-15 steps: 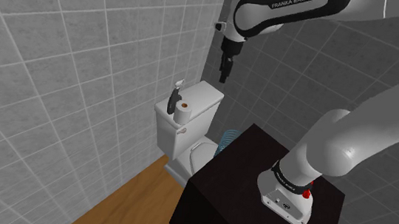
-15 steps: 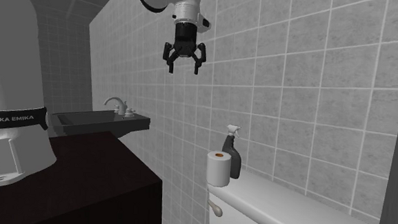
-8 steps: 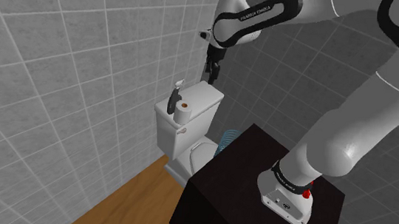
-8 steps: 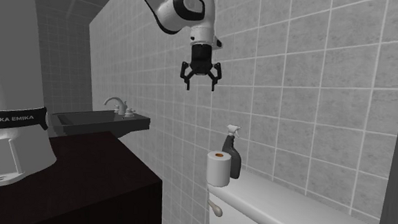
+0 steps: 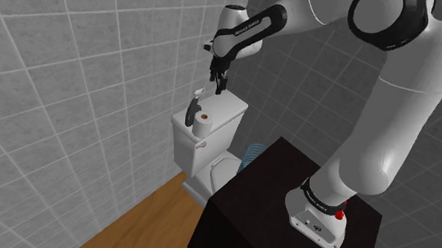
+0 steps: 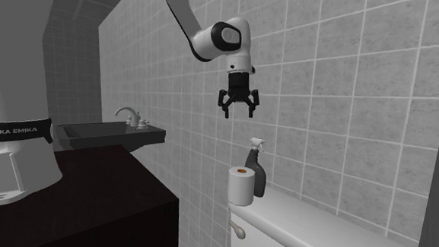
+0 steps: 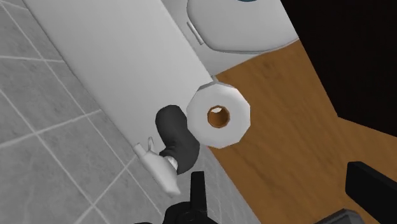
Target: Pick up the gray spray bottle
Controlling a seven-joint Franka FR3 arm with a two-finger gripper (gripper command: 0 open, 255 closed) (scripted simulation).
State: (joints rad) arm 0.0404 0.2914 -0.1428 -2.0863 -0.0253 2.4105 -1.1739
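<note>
Since half a second ago the gripper [image 6: 239, 112] has come down and shifted toward the second exterior view's right, so it now hangs in the air above the spray bottle [image 6: 255, 174], a little to that view's left of it. Its two black fingers [image 7: 198, 191] stand wide apart and clasp nothing. In the wrist view the bottle lies ahead of one finger, not in the middle of the gap.

The bottle is dark gray with a pale trigger head. It stands upright on the lid of the white toilet tank [image 5: 227, 110], at the end toward the shoulder view's left and close to the gray tiled wall [image 5: 66, 89]. A roll of toilet paper [image 6: 240, 186] stands just beside it at the tank's front edge, its brown core pointing up.

Below the tank are the toilet bowl [image 5: 222, 170] and a wooden floor [image 5: 145, 219]. The white arm rises from the dark box stand [image 5: 261, 205] and arches over to the tank. At the second exterior view's left, a dark sink [image 6: 111, 133] carries a faucet [image 6: 127, 115].
</note>
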